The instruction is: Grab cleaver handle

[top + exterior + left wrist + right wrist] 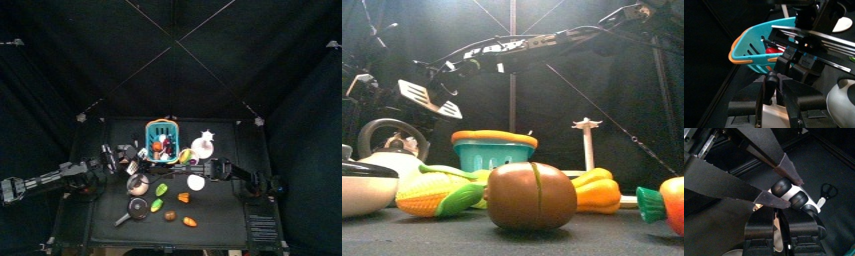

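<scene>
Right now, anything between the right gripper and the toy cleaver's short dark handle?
Nothing visible. The right gripper is shut on the toy cleaver with the pale grey rectangular blade, holding it aloft, left of the teal basket with the orange rim. The left gripper holds it too, close by.

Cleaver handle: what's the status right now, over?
Right gripper shut on cleaver handle, blade held up in the air. Left gripper holding the cleaver too, by the teal basket. Nothing in the way.

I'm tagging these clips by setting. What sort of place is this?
Probably a robot test pen, not a kitchen: black curtains enclose a small black table of plastic toy food, including a teal basket with an orange rim.
</scene>
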Robot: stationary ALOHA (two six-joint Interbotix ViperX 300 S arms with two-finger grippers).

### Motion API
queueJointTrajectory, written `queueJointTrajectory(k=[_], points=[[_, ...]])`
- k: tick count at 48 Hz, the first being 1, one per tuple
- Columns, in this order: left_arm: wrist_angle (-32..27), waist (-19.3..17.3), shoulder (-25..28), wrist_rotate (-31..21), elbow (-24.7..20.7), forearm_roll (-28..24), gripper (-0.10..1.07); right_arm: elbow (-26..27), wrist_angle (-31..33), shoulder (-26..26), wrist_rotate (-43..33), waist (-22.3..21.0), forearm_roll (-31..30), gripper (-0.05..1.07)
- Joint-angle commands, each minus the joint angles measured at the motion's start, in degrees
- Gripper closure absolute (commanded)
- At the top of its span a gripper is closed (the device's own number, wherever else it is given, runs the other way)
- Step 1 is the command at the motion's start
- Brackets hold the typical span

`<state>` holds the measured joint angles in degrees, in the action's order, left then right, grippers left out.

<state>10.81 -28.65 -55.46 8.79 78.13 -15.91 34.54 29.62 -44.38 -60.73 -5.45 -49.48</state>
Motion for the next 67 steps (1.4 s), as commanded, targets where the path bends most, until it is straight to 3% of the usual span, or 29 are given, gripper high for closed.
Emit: queueJointTrajectory(k=[1, 40, 67], points=[[1.3, 0.7, 0.2, -0.2, -2.0, 0.1, 0.33, 1.3, -0.2, 1.2, -0.2, -0.6, 0.2, 0.9], [1.4, 3.4, 0.1, -0.1, -3.3, -0.2, 0.33, 1.0, 0.0, 1.7, -0.2, -0.1, 0.3, 0.9], [1.1, 3.3, 0.1, 0.0, -3.3, -0.4, 0.33, -3.8, 2.0, 8.7, -0.1, 3.2, -3.0, 0.9]])
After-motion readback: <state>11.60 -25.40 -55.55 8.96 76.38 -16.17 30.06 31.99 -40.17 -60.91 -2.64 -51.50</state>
